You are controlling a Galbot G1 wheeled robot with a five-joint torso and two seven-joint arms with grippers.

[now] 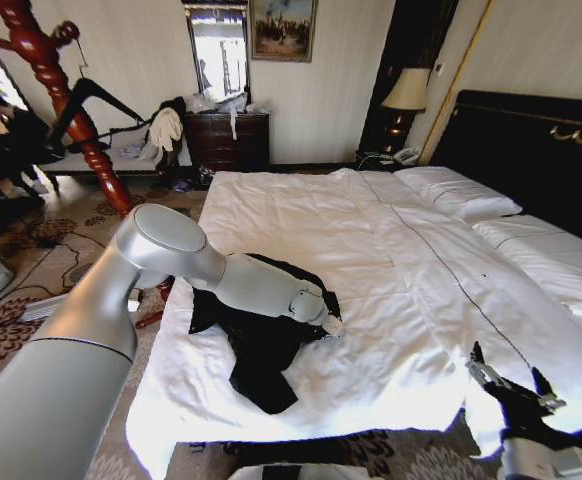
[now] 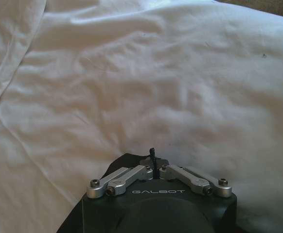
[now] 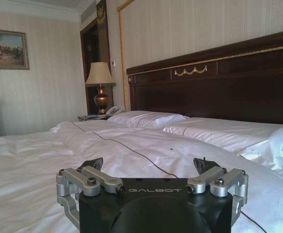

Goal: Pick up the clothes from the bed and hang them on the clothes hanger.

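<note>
The left gripper (image 1: 329, 322) has its fingers pinched together (the left wrist view shows the tips (image 2: 152, 158) meeting with no gap), sitting right at the edge of the black coat (image 1: 261, 340), but I can't tell if any fabric is caught between them. Behind it the silver forearm stretches out low over the bed (image 1: 371, 260), elbow bent up near the camera. The coat lies crumpled on the near left part of the sheet, close to the foot edge. The right gripper (image 1: 511, 385) hangs low by the bed's near right corner with its fingers spread wide and nothing in them, pointing along the mattress toward the pillows (image 3: 146, 118) and headboard (image 3: 219, 82). Lots of bare sheet around the coat. The black hanger (image 1: 91, 100) hangs on the wooden coat stand (image 1: 61, 90), off past the bed's far left corner.
</note>
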